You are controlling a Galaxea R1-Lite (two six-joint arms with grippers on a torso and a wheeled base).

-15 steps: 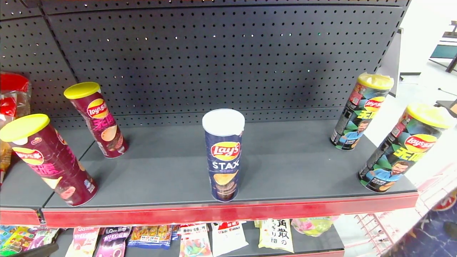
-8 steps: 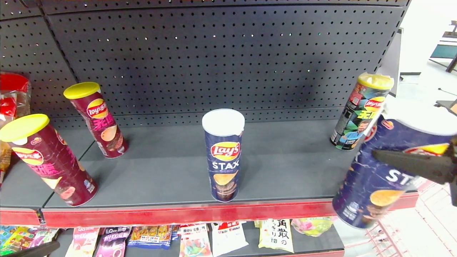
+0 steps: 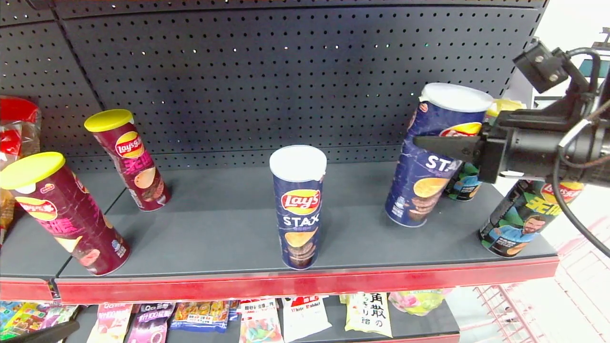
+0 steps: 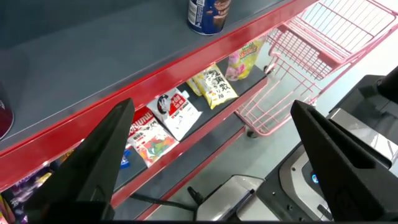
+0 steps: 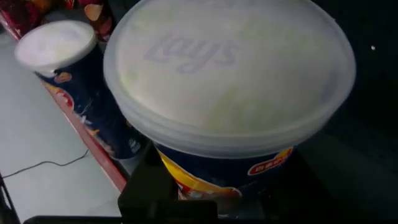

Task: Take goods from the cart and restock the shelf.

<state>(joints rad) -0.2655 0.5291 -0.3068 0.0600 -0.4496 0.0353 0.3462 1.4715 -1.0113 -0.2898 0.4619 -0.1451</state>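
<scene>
Held can is now brought in from the right edge over the shelf, clamped near its top by the right gripper; set-down is judged near. It is tilted, base well above the deck. Green cans crowd it behind and beside. Left gripper is kept wide open, empty.

Mostly hidden: rear green can behind blue can; lid of front green can behind right end effector.
</scene>
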